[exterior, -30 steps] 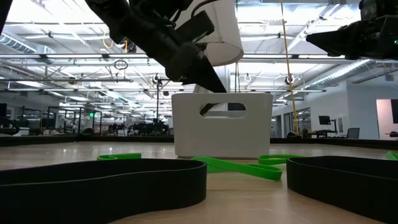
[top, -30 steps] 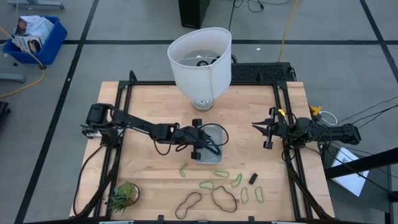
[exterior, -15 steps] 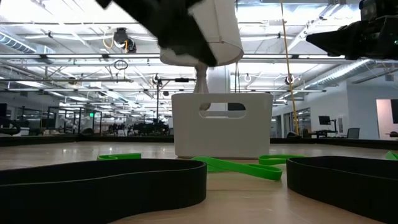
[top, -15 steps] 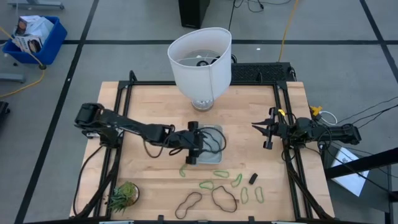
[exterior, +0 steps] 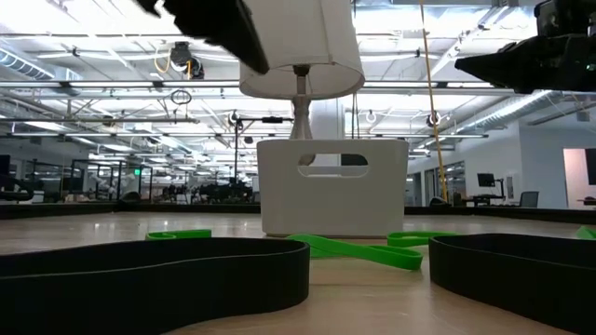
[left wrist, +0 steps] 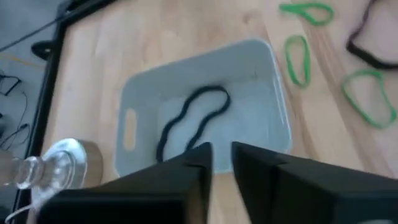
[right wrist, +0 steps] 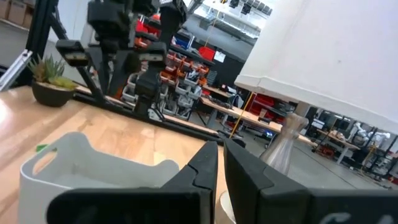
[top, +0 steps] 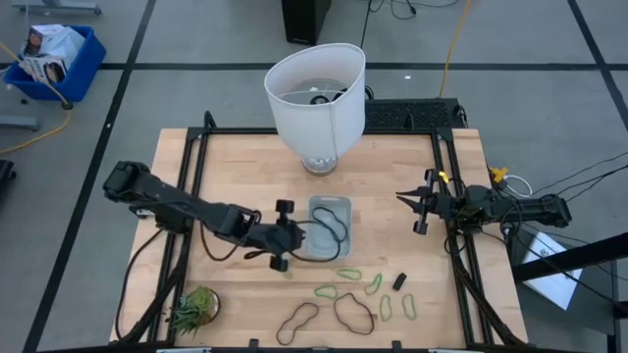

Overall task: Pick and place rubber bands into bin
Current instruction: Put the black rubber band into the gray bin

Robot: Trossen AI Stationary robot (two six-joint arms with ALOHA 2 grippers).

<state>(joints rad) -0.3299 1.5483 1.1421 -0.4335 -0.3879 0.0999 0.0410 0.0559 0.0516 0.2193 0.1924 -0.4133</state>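
The wooden table (top: 235, 167) carries a pale-blue bin (top: 329, 227) just beside the left arm's jaws, a white lamp (top: 316, 96) beyond it, a small green plant (top: 194, 307), and green and dark rubber bands (top: 348, 294) scattered near the bin.

White lampshade (top: 316, 90) on a clear glass-like base (top: 316, 163), at the table's far edge, centre. Wooden table (top: 235, 176) with a black frame. Small spiky green plant (top: 194, 307) in a pot at the near left corner. Small black block (top: 399, 280) on the wood among the near-right clutter. Blue crate (top: 54, 61) holding boxes on the floor, far left. Yellow cable (top: 453, 39) crossing the floor behind the table.
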